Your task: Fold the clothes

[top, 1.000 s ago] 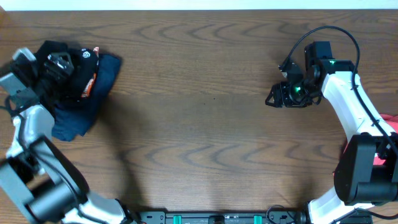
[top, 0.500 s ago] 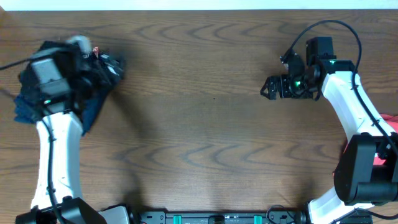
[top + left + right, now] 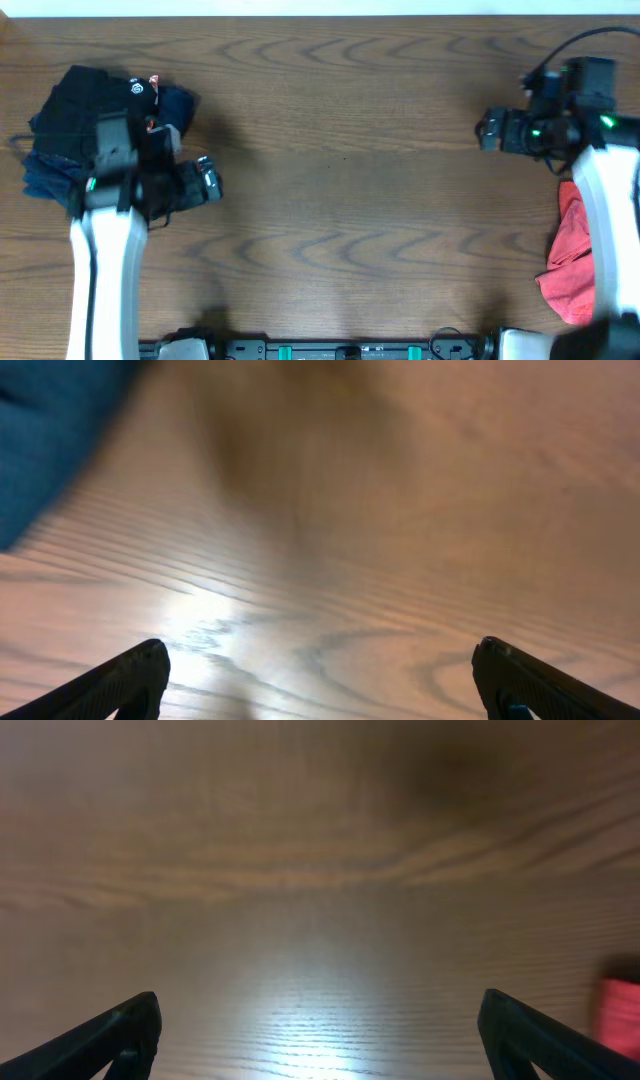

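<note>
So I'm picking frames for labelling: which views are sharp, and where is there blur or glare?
Overhead: table grain sharp, left arm smeared by motion. Left wrist: soft throughout, blue cloth a blur top left, glare on the wood low down. Right wrist: equally soft, bright glare bottom centre, red cloth a smudge at the right edge.

place: robotics lab | cue: wood-grain table (image 3: 340,220), two mounted arms (image 3: 100,250)

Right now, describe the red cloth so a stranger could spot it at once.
Start at the wooden table and go to its right edge. The red cloth lies crumpled there. It is the only red item; the pile at far left is dark blue.
</note>
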You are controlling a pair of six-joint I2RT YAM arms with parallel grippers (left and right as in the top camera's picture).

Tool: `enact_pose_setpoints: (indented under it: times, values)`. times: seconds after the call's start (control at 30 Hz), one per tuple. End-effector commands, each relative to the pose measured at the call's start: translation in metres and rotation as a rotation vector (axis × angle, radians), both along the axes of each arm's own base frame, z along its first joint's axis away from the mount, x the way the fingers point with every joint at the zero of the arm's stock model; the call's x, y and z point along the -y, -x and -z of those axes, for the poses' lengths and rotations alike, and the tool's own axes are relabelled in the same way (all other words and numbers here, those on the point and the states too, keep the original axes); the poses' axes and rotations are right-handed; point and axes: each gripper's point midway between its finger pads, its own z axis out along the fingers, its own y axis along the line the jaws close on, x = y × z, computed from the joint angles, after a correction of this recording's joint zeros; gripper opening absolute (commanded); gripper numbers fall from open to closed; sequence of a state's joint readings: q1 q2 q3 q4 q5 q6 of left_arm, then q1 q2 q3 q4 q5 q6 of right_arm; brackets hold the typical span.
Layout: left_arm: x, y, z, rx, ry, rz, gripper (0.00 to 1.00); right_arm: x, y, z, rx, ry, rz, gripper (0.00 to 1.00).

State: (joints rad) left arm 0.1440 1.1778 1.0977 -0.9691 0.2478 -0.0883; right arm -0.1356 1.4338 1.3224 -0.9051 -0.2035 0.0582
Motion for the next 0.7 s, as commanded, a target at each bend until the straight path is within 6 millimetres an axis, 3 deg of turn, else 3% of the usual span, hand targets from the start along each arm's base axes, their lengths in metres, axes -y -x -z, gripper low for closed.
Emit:
enact_pose_setpoints:
  times: [0.0, 0.17, 0.3, 0.5, 0.67]
  values:
    - [0.0, 0.02, -0.042, 0.188, -0.12, 0.061, 0.98, 0.01, 0.025, -0.027, 0.092, 0.04, 0.108, 0.99]
    - [0.0, 0.055, -0.104, 0.553, -0.245, 0.042, 0.98, 0.008, 0.069, -0.063, 0.389, 0.101, 0.172, 0.99]
    - [0.001, 0.085, -0.15, 0.791, -0.258, 0.018, 0.98, 0.003, 0.106, -0.074, 0.533, 0.098, 0.172, 0.99]
    - [0.003, 0.124, -0.174, 0.959, -0.268, -0.002, 0.98, -0.001, 0.161, -0.07, 0.55, 0.098, 0.173, 0.99]
    - [0.003, 0.131, -0.178, 0.987, -0.269, -0.005, 0.98, -0.003, 0.188, -0.045, 0.448, 0.099, 0.169, 0.99]
